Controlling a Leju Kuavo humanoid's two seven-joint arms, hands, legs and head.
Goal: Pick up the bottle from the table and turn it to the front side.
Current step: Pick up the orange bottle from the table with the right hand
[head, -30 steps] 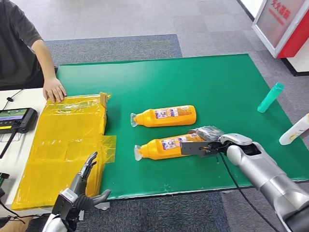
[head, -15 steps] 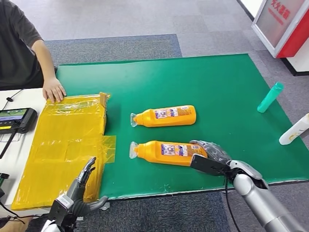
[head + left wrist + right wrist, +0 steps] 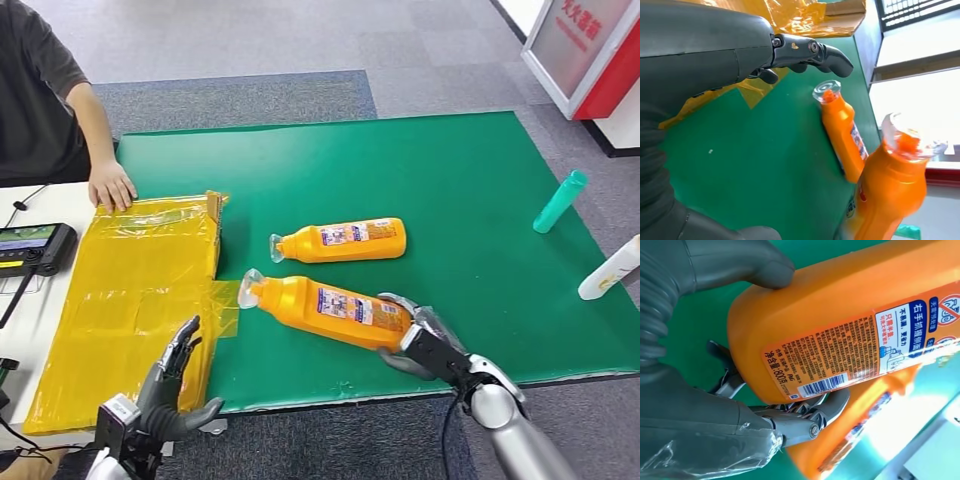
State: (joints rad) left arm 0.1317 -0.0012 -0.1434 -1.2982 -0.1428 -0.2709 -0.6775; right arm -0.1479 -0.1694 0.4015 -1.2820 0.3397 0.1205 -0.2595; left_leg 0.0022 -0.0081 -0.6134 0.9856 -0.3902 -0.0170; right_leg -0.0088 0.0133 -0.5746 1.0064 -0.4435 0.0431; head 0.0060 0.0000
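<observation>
The right hand [image 3: 423,347] grips the base of the near bottle [image 3: 332,310], thumb on one side and fingers [image 3: 821,415] curled round the other. The bottle lies tilted over the green mat [image 3: 453,180] on the desk, cap toward the yellow-taped box [image 3: 128,290], label with barcode facing the wrist camera. A second bottle [image 3: 343,240] lies just beyond it. The left hand [image 3: 170,385] hovers by the desk's near edge, fingers spread, holding nothing. A person's hand [image 3: 112,185] rests on the box.
</observation>
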